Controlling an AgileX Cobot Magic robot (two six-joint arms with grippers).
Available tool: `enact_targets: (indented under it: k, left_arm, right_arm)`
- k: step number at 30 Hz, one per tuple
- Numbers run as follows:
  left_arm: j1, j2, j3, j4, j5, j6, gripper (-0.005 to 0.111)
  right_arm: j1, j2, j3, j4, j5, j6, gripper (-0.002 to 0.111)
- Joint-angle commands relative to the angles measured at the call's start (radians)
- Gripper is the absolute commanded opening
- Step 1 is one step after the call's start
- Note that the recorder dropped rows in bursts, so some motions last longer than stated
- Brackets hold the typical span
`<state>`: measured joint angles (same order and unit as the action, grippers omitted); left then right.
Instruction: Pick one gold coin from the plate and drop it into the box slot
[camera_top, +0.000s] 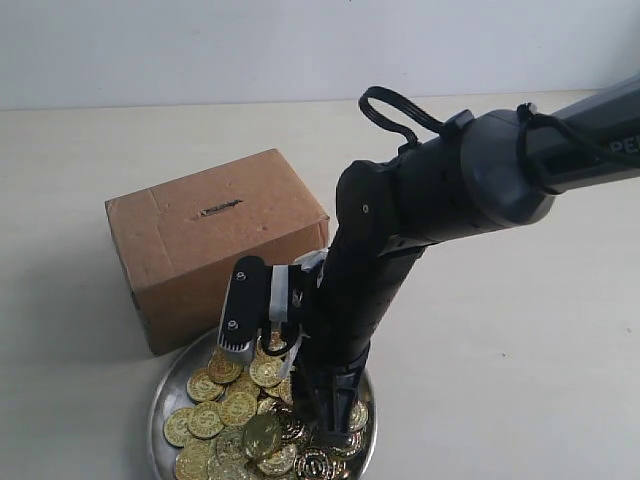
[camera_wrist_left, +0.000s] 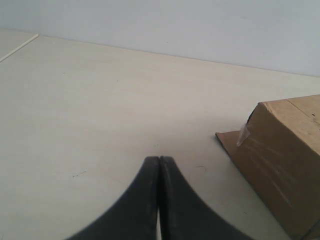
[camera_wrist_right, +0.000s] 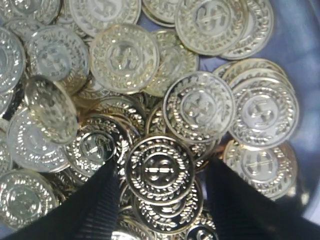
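While the right hand (camera_top: 325, 412) reaches into the heap of gold coins (camera_top: 225, 400) on the plate (camera_top: 163, 395), low in the middle of the outside view, its two fingers (camera_wrist_right: 97, 200) stand apart. One coin (camera_wrist_right: 159, 170) lies flat between them, not yet pinched, so the hand holds nothing. I judge this to be the picking step. Next the fingers must close on that coin alone, lift it clear and carry it up and left to the box (camera_top: 215, 245) just behind the plate, over the slot (camera_top: 220, 208) in its top. The left hand (camera_wrist_left: 159, 200) hangs closed and empty over the table (camera_wrist_left: 100, 100).
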<state>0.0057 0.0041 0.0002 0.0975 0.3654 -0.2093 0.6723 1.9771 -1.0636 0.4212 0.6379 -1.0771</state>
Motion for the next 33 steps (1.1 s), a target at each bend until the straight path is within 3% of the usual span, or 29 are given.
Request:
enact_targets:
  k: [1,17,24,27,33]
  left_arm:
    - [-0.006,-0.004,0.000,0.001,-0.009,-0.003,0.000]
    - [-0.006,-0.004,0.000,0.001,-0.009,-0.003,0.000]
    - [-0.006,-0.004,0.000,0.001,-0.009,-0.003,0.000]
    - [-0.006,-0.004,0.000,0.001,-0.009,-0.003,0.000]
    - [-0.006,-0.004,0.000,0.001,-0.009,-0.003,0.000]
  right_arm:
    - [0.002,0.014,-0.003,-0.002,-0.001,0.003,0.050]
    - [0.002,0.014,-0.003,-0.002,-0.001,0.003,0.034]
    - [0.002,-0.038,-0.003,-0.009,0.005,0.001,0.015]
    - [0.002,-0.076,-0.003,-0.009,0.021,0.003,0.014]
    - [0.002,-0.218,-0.003,0.061,0.224,0.003,0.013]
